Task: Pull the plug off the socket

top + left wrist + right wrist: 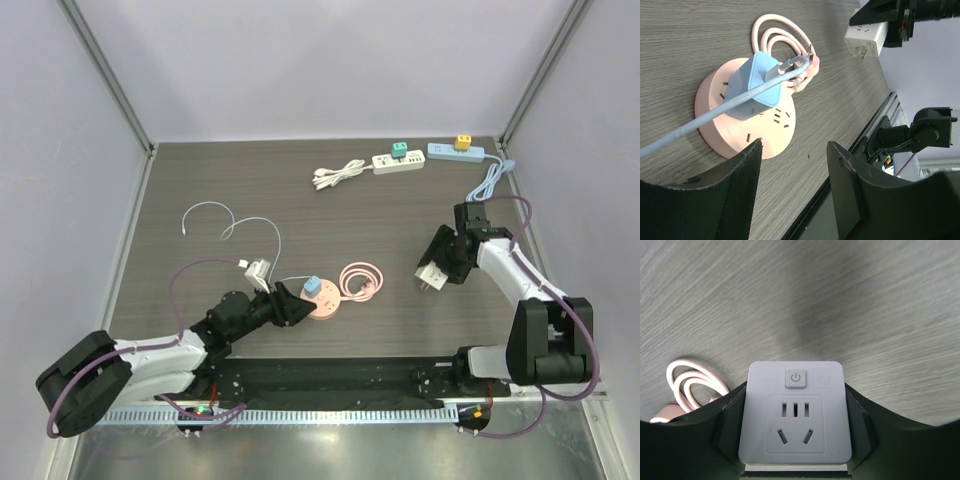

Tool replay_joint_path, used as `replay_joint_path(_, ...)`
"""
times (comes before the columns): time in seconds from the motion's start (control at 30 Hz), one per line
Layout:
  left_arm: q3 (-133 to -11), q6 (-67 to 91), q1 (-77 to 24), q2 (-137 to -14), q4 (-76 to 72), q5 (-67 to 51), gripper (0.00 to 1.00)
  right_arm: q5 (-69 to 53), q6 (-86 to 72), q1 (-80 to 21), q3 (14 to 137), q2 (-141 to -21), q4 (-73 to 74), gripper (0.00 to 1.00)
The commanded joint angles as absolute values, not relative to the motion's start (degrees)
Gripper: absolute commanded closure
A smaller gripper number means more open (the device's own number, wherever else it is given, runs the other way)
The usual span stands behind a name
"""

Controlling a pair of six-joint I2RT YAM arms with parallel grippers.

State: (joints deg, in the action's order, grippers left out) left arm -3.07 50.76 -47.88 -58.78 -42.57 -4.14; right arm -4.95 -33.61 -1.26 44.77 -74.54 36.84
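**Item 1, task object.** A blue plug [756, 87] is seated on top of a round pink socket [747, 132], lower centre of the overhead view. A pale cable [685, 131] is led from the plug toward the lower left of the left wrist view. The socket's pink cord [780, 40] is coiled just beside it.

**Item 2, left gripper** [795, 150]. The jaws are part open, and nothing is held. The 2 fingers are seen at the bottom of the wrist frame, near the socket's edge. The plug is not touched.

**Item 3, right gripper** [796, 390]. It is clamped on a white adapter [796, 430], which is gripped by its 2 sides and held above the table at right of centre in the overhead view.

**Item 4, other stock.** 2 power strips are noted at the upper right of the overhead view: a white strip [412, 162] and a blue strip [445, 152], each with 1 plug inserted.

**Status.** For the blue plug, extraction is judged not yet begun. Left to be done:
- the jaws closed on the plug body;
- the socket base kept down;
- the plug drawn straight out.
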Motion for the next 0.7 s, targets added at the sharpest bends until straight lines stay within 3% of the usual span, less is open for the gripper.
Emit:
replay_joint_path(0.0, 1.84, 49.92, -48.51, -56.78, -44.38, -2.20, 0.44, -2.72, -30.06, -0.97, 49.57, -77.60, 40.25, 0.82)
replay_joint_path(0.33, 3.52, 49.83, -49.13, -50.89, -40.79, -0.44, 0.43, -2.46, -27.60, -1.06, 53.52, -87.45, 40.25, 0.66)
replay_joint_path(0.4, 3.52, 49.83, -49.22, -49.84, -39.64, -0.44, 0.39, -1.50, -27.51, -1.05, 54.31, -88.67, 40.17, 0.58)
replay_joint_path(0.47, 3.43, 49.83, -49.31, -49.57, -39.38, 1.40, 0.37, -1.41, -27.42, -1.14, 54.75, -89.56, 40.17, 0.39)
replay_joint_path(0.67, 3.34, 49.66, -49.48, -49.40, -38.67, 1.58, 0.37, 2.28, -25.93, -1.84, 55.89, -88.51, 39.99, 0.16)
